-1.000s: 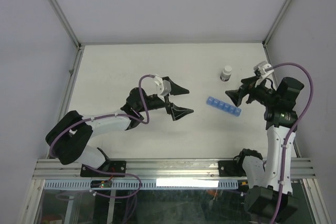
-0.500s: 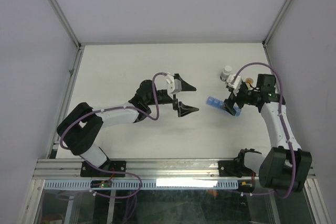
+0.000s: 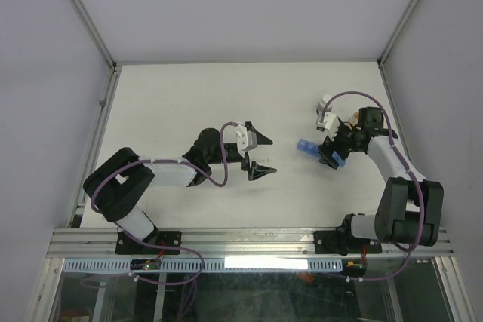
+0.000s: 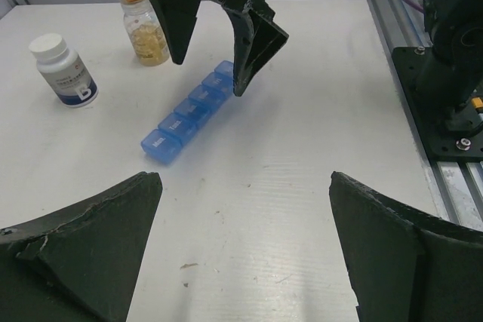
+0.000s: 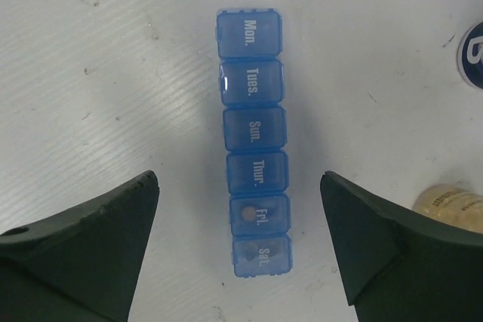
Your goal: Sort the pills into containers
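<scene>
White arms (image 3: 162,173), black joints (image 3: 204,145), purple cables (image 3: 353,95), black tapered fingers (image 4: 392,254)

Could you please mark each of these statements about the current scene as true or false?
1. The pill organizer has six lidded compartments in one row. True.
2. The right gripper is shut on the organizer. False: it is open, with one finger on either side of the organizer's Fri./Sat. end.
3. The left gripper is open and holds nothing. True.
4. The white-capped bottle lies on its side. False: it stands upright on the table.
5. The compartment between Tues. and Thur. is labelled Wed. False: it reads Sun.
</scene>
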You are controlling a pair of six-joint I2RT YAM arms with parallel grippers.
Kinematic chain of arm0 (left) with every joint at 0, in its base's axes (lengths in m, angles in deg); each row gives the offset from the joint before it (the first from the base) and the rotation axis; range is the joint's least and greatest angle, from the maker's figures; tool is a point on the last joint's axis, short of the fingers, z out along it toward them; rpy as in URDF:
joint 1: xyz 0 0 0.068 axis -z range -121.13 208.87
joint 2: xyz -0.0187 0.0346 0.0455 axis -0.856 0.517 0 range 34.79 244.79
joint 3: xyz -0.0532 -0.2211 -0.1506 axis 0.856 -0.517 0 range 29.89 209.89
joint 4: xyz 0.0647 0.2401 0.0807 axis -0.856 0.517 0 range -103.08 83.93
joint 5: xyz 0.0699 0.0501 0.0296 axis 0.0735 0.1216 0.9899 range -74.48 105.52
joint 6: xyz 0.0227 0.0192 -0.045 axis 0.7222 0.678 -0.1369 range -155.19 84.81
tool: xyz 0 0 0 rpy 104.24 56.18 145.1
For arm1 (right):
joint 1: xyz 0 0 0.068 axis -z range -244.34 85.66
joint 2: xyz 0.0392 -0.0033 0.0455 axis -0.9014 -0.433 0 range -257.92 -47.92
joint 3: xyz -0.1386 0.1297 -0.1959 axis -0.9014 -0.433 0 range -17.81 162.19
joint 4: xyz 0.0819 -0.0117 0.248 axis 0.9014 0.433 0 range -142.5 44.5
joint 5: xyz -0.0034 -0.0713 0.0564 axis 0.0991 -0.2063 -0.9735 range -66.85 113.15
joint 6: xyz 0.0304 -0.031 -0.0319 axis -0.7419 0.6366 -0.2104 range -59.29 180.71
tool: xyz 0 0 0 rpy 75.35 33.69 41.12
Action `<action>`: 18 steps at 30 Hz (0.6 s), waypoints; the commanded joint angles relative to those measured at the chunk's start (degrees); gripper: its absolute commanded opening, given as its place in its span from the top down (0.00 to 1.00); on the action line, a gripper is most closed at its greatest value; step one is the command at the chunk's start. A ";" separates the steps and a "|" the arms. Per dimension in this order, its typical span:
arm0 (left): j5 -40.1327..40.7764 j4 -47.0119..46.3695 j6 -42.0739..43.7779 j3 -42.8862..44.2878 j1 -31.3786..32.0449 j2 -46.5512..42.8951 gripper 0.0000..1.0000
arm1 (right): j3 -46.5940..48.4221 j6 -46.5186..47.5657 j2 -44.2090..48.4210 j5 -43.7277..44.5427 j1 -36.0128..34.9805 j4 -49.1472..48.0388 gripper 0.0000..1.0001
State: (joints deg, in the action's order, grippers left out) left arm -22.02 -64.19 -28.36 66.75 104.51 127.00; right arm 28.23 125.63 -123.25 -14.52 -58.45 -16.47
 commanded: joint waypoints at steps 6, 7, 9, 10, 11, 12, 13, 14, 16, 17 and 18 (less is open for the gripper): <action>2.03 -4.80 1.87 -0.44 0.15 -2.03 0.01 | 1.63 -6.36 -4.95 6.07 -0.14 -5.10 0.17; 2.03 -4.89 1.84 -0.50 0.19 -2.03 0.01 | 1.65 -6.73 -5.17 6.18 -0.10 -5.28 0.18; 1.95 -5.01 1.79 -0.52 0.29 -1.88 0.01 | 1.52 -7.15 -5.34 6.20 -0.11 -5.79 0.19; 1.90 -5.04 1.76 -0.47 0.31 -1.81 0.01 | 1.44 -7.23 -5.47 6.26 -0.09 -5.98 0.20; 1.87 -4.98 1.78 -0.45 0.32 -1.71 0.01 | 1.38 -7.20 -5.68 6.37 -0.13 -6.13 0.20; 1.81 -5.02 1.78 -0.43 0.37 -1.69 0.01 | 1.39 -7.24 -6.09 6.64 -0.10 -6.16 0.21; 1.85 -5.00 1.85 -0.54 0.40 -1.76 0.01 | 1.42 -7.27 -6.54 6.83 -0.15 -6.11 0.22; 1.86 -4.99 1.82 -0.61 0.41 -1.81 0.01 | 1.46 -7.15 -6.99 6.92 -0.13 -5.96 0.23; 1.86 -5.18 1.95 -0.79 0.48 -1.93 0.01 | 1.51 -6.77 -7.55 6.77 -0.11 -5.73 0.25; 1.88 -5.30 1.96 -1.01 0.42 -1.94 0.01 | 1.49 -6.68 -7.80 6.85 -0.17 -5.71 0.26; 1.86 -5.43 1.96 -1.10 0.45 -2.06 0.01 | 1.46 -6.59 -7.98 6.88 -0.32 -5.71 0.27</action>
State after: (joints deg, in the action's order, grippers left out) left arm -20.38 -65.96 -28.23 66.47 104.62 127.00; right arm 28.23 119.27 -130.48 -8.05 -58.45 -20.51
